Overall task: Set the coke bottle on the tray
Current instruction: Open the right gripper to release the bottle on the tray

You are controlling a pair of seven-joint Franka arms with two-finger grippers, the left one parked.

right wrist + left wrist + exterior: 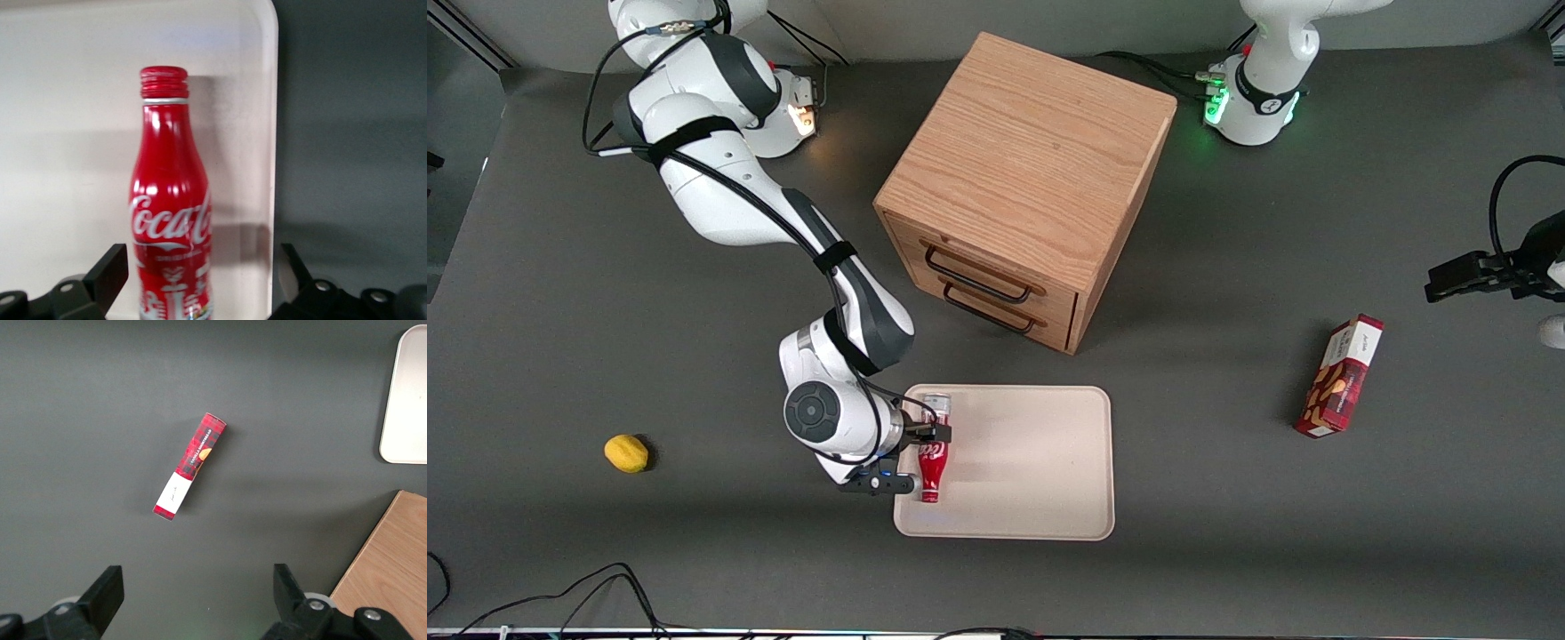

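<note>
Coke bottle (932,460) lying on tray (1040,462), bent arm's pincer (911,458) open around it

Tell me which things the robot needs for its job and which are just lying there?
Needed: coke bottle lying on the tray, with the gripper open around it.

Just lying about: lemon, red snack box, wooden drawer cabinet.
</note>
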